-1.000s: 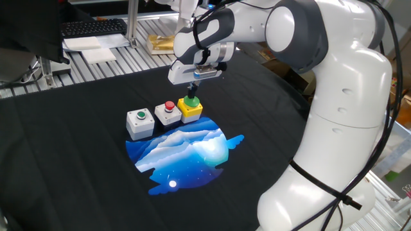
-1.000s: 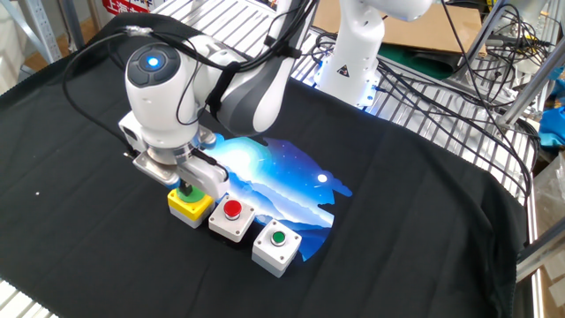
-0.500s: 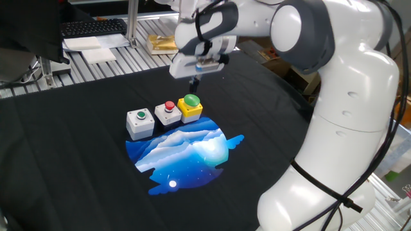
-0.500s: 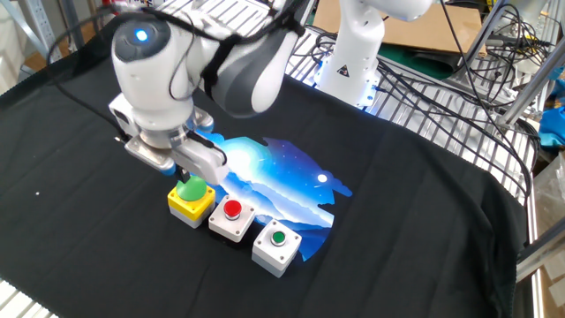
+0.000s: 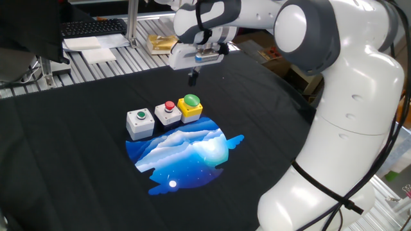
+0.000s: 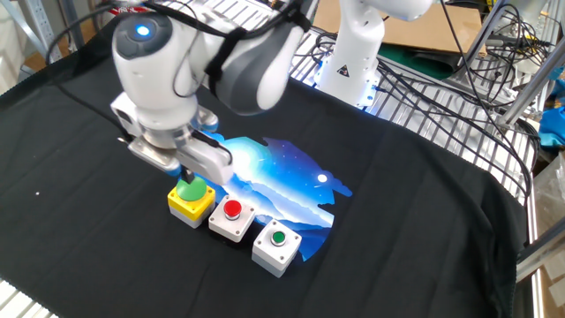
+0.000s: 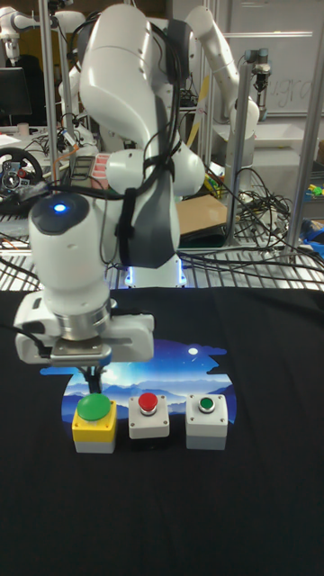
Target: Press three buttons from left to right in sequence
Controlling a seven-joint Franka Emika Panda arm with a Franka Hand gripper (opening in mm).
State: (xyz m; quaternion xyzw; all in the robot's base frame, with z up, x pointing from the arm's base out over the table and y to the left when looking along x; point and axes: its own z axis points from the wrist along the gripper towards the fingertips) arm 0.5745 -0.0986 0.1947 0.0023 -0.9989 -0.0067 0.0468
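Three buttons stand in a row on the black cloth. The grey box with the small green button [image 5: 140, 122] [image 6: 277, 245] [image 7: 206, 418] is at one end. In the middle is the grey box with the red button [image 5: 169, 111] [image 6: 232, 218] [image 7: 148, 414]. The yellow box with the large green dome [image 5: 191, 106] [image 6: 191, 199] [image 7: 93, 423] ends the row. My gripper [image 5: 193, 78] [image 7: 90, 382] hangs a short way above the green dome, not touching it. Its fingers are shut together into one narrow dark tip, holding nothing.
A blue printed picture [image 5: 183, 154] lies on the cloth beside the buttons. A keyboard [image 5: 93, 27], papers [image 5: 96, 48] and a yellowish box [image 5: 160, 43] sit on the slatted bench behind. Cables [image 6: 459, 79] run at the far side, near the arm's base [image 6: 353, 62].
My gripper was down on the green dome one second ago. It has since lifted straight up and now hangs clear above it. The buttons have not moved.
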